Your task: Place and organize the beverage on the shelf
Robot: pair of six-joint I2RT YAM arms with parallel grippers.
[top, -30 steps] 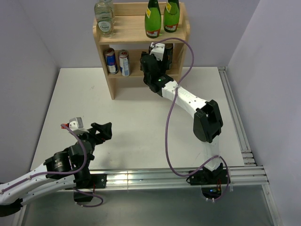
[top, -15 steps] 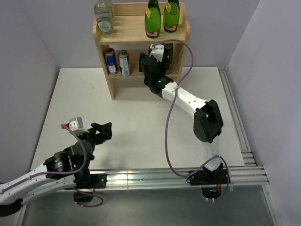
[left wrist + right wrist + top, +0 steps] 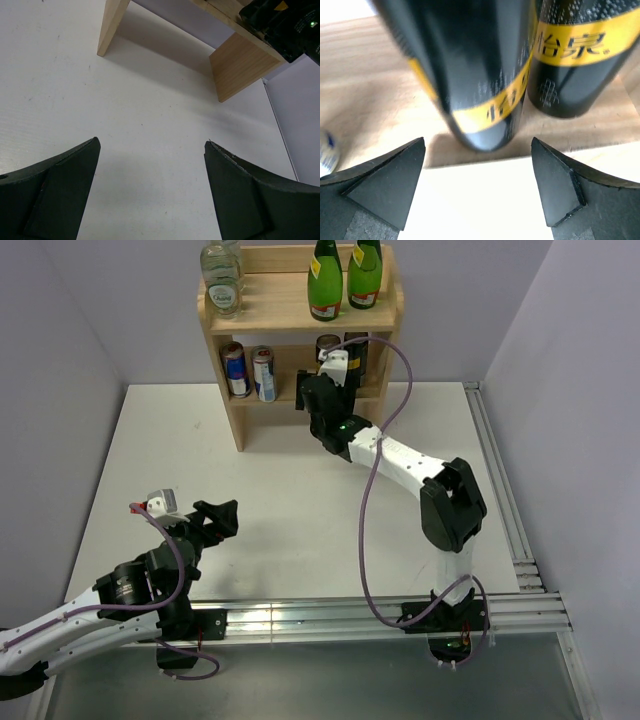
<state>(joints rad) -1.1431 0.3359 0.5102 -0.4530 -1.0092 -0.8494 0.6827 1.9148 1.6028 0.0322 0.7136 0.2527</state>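
Note:
The shelf [image 3: 280, 312] stands at the table's far edge. Its top tier holds clear glass bottles [image 3: 222, 280] on the left and two green bottles [image 3: 325, 285] on the right. On the middle tier are two blue-and-silver cans [image 3: 250, 372] at left and two black cans with yellow bands [image 3: 328, 343] at right. My right gripper [image 3: 325, 380] is open just in front of the nearer black can [image 3: 475, 75], not touching it, jaws [image 3: 478, 144] wide apart. Over the near left of the table, my left gripper [image 3: 222, 517] is open and holds nothing [image 3: 151, 142].
Aluminium rails run along the table's right side [image 3: 500, 500] and near edge [image 3: 330, 615]. A purple cable [image 3: 375, 470] loops beside the right arm. The shelf's side panels [image 3: 240, 65] reach down to the tabletop. Walls close in on the left, back and right.
My right gripper has opened, let go of the black can on the middle tier and drawn back a little from the shelf. The left arm has not moved.

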